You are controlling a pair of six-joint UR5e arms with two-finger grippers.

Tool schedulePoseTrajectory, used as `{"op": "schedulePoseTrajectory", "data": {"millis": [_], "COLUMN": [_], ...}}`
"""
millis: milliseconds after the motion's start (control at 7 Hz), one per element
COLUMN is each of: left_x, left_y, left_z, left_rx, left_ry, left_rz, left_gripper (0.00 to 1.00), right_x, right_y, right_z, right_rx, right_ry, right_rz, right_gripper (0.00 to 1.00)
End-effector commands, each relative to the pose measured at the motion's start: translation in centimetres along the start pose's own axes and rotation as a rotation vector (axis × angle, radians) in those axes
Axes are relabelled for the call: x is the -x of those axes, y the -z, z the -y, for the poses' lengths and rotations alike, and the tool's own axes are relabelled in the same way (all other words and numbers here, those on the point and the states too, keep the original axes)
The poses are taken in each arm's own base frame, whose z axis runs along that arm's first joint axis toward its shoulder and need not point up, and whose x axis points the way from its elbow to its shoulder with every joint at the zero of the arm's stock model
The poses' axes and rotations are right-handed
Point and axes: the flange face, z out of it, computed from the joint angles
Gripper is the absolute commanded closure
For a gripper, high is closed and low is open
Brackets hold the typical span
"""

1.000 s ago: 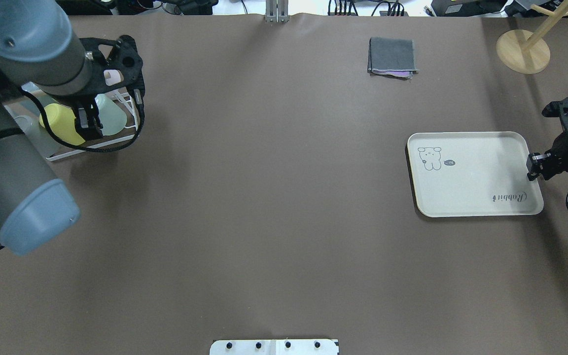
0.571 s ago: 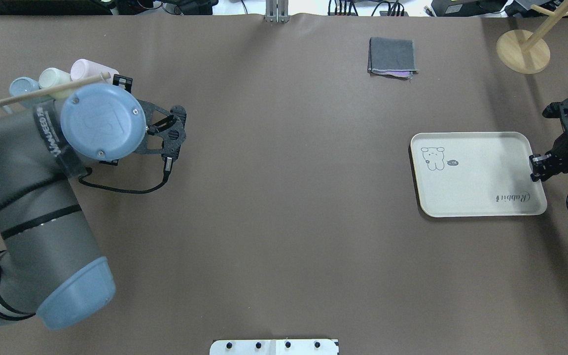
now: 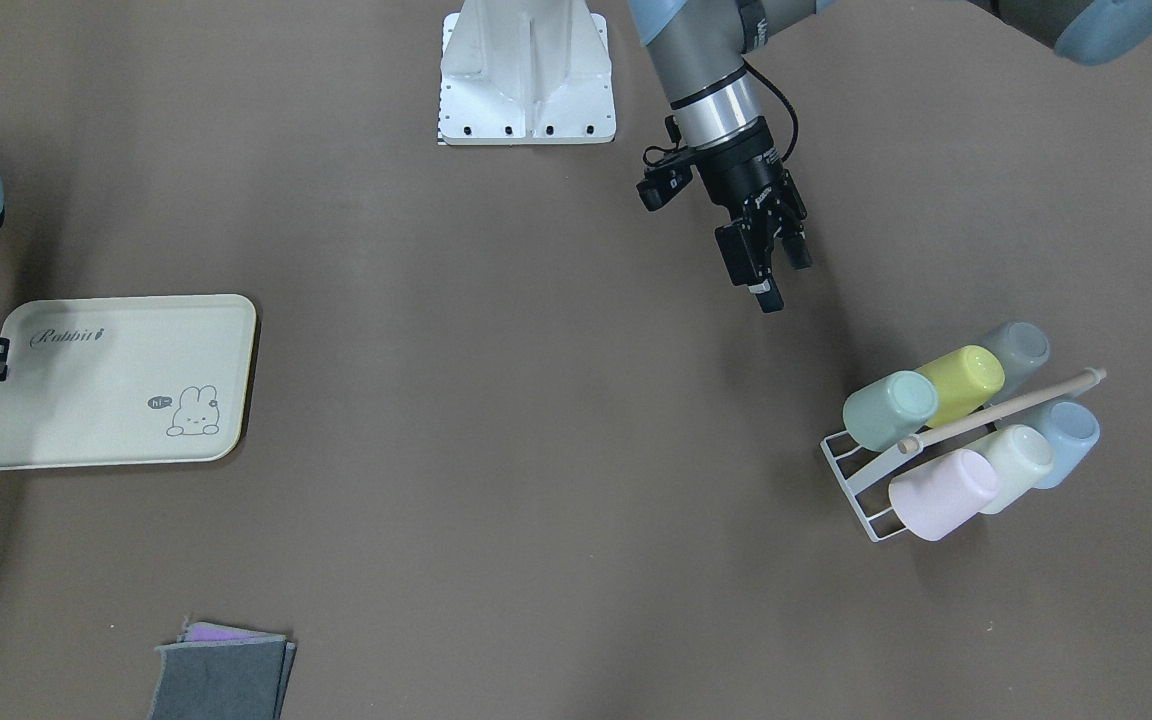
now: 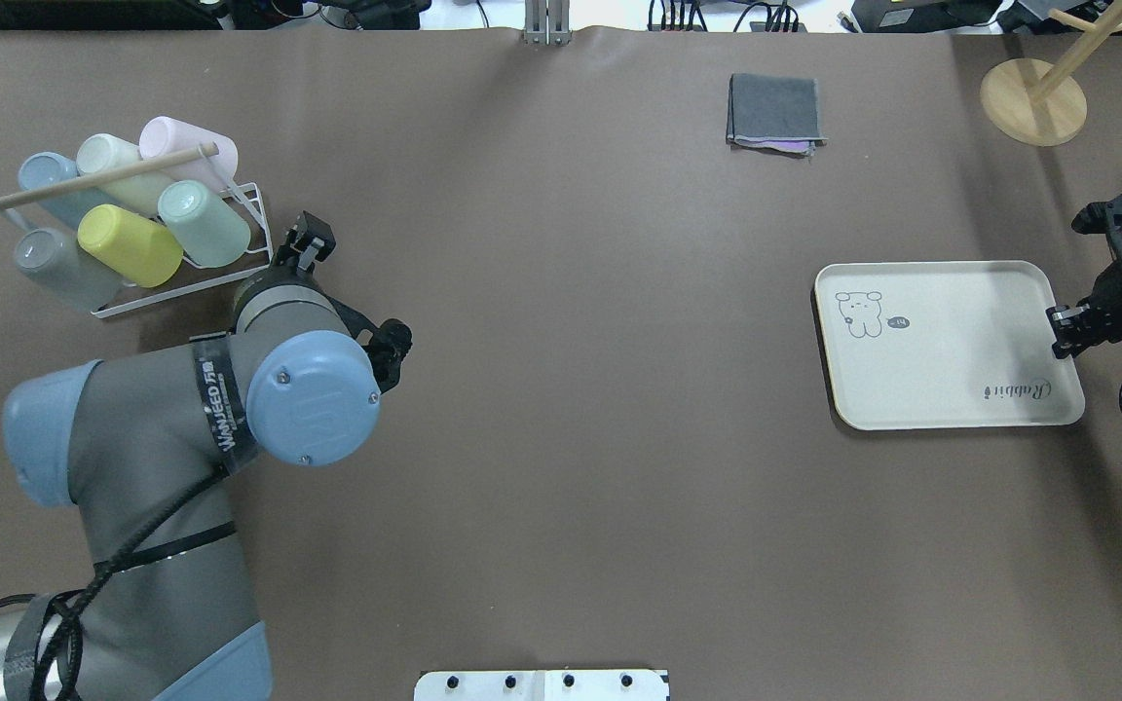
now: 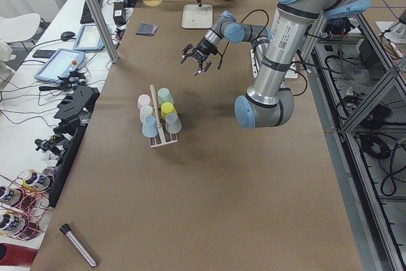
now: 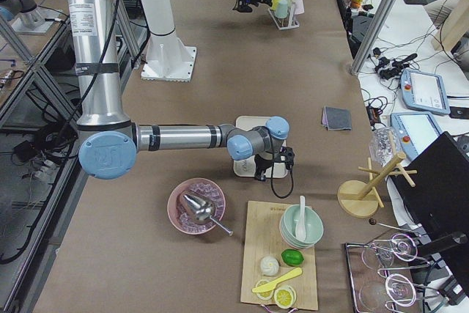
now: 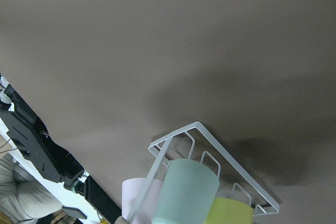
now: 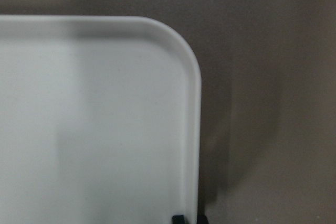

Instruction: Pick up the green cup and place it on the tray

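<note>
1. The green cup [image 3: 889, 410] rests tilted on the rack [image 3: 1001, 410]. It is the end cup of its row and touches the yellow cup [image 3: 961, 380].
2. The tray [image 3: 116, 440] lies well apart, at the table's other end, with no cup on it.
3. The left gripper [image 3: 784, 278] hangs over bare table near the rack, its fingers spread and holding nothing. The cup lies ahead of the fingertips and lower, roughly along the line they point.
4. The cup's long axis slants. Its closed base tips up and away from the gripper, and its wider mouth end faces the rack's near wire edge.
5. The left arm is far nearer the cup. The right gripper [image 4: 1063, 331] is clamped on the tray's rim.
6. The reach likely needs the fingers to straddle the cup across that slanted axis, clear of the yellow neighbour.
</note>
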Motion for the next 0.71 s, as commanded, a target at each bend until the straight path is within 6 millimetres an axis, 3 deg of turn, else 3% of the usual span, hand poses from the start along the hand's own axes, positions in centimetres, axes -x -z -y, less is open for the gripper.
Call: {"op": "schedulePoseTrajectory", "data": {"millis": [0, 286, 571], "left_x": [-3.2, -4.6, -5.5], "left_y": [-4.5, -8.5, -10.2], "left_z": [1.0, 2.9, 4.4], "left_rx": [0.16, 0.269, 0.304], "left_ry": [-0.137, -0.231, -0.296], "left_rz": [0.027, 0.019, 0.006], "left_gripper": [0.02, 0.02, 0.02], "right_x": [0.7, 0.0, -1.0], "right_y": [0.8, 3.3, 5.6], "right_z": [-0.3, -0.3, -1.0], "right_rx": [0.003, -0.008, -0.027], "right_ry": [0.02, 0.011, 0.022], "right_rz": [0.059, 0.145, 0.196], "right_gripper": [1.0, 1.0, 1.0]}}
